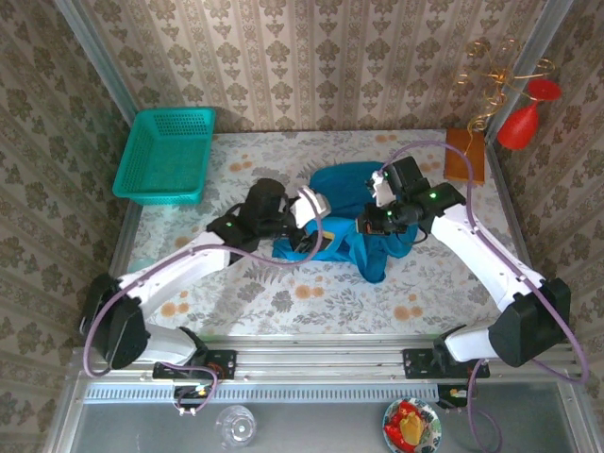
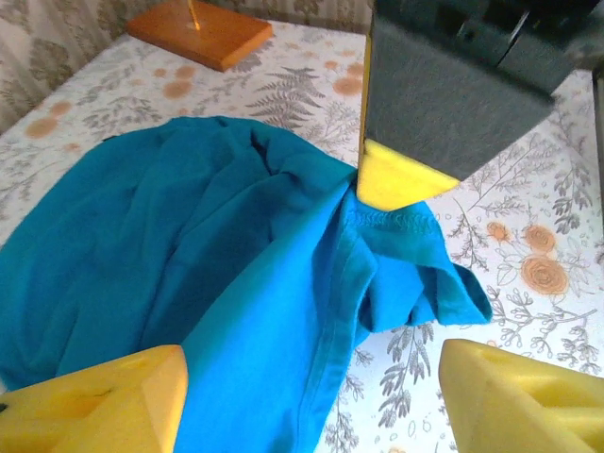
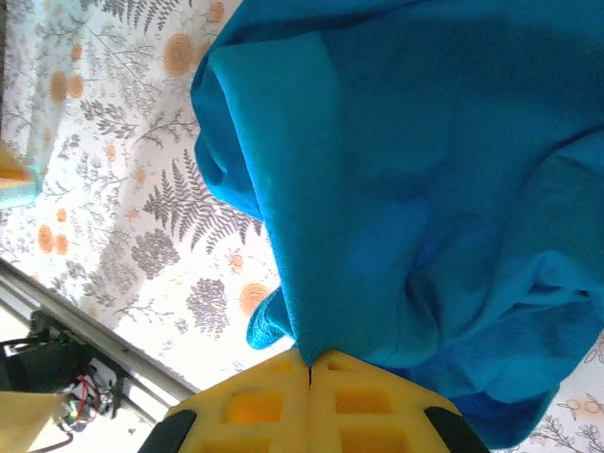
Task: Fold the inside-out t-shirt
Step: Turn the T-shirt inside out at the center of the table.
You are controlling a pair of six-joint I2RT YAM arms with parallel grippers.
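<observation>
- While the plain blue-teal, short-sleeved soft cloth t-shirt [image 1: 344,184] lay crumpled at the middle of the floral-patterned desk [image 1: 283,297], both arms reached over it from six o'clock.
- The left hand [image 1: 311,209] sat at the t-shirt's nine o'clock edge.
- From the left wrist camera, the left hand [image 2: 311,363] had its two yellow fingers [image 2: 94,406] wide apart. A ridge of the t-shirt [image 2: 189,245] ran down between them. The cloth lay close against the finger at seven o'clock of the frame, and the other finger stood over bare desk [image 2: 528,189].
- The right hand [image 1: 376,215] was over the t-shirt's three o'clock part, with cloth hanging below it towards six o'clock.
- From the right wrist camera, the right hand [image 3: 310,368] had its yellow pads pressed together. They were clamped on a pinched fold of the t-shirt [image 3: 425,189], which drew to a point at the pads.
- Seen from the left wrist, the same right hand [image 2: 396,179] showed at one o'clock as a dark body with a yellow tip. It was gripping the cloth just above a stitched hem.
- A rigid teal plastic mesh basket [image 1: 165,156] stood at ten o'clock from the t-shirt, well apart from it.
- An orange-brown wooden block [image 1: 465,154] sat at two o'clock, carrying gold wire curls and a red bulb-shaped ornament [image 1: 524,118].
- The wooden block [image 2: 203,28] also appeared at eleven o'clock in the left wrist view.
</observation>
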